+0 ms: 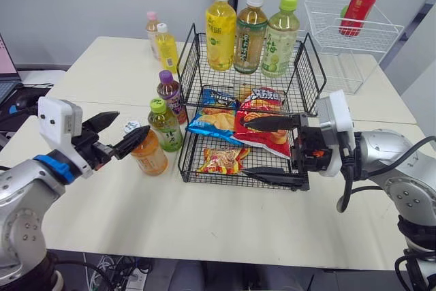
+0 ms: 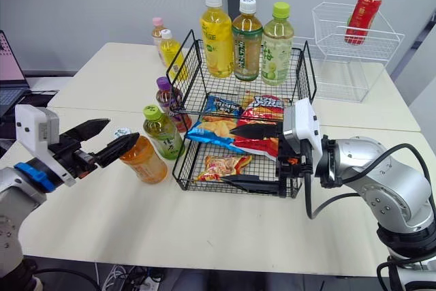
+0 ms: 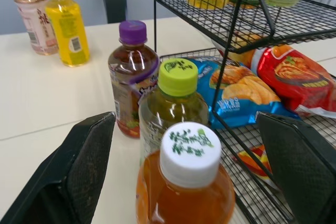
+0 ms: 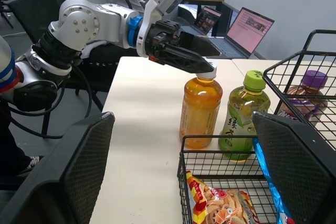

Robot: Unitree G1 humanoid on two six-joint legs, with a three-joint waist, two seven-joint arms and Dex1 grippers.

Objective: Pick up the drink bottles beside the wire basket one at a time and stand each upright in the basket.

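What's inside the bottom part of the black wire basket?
Three snack bags: a blue chip bag, a red bag and a small packet in front. The right gripper reaches in and covers part of the red bag.

Bright, even indoor light leaves soft, faint shadows on the pale table (image 1: 225, 219) beneath the wire basket (image 1: 238, 178).

The black wire basket (image 1: 311, 76) has two tiers, its upper one holding three upright bottles in a row: a yellow bottle (image 1: 221, 28), an amber bottle (image 1: 250, 32) and a pale green bottle (image 1: 280, 35). Beside its left wall stand five more, upright: an orange bottle (image 1: 148, 152) at the front, a green-capped bottle (image 1: 165, 125) just behind, a purple-capped bottle (image 1: 170, 93) by the wire, then a small yellow bottle (image 1: 166, 46) beside a pink-capped bottle (image 1: 152, 31).
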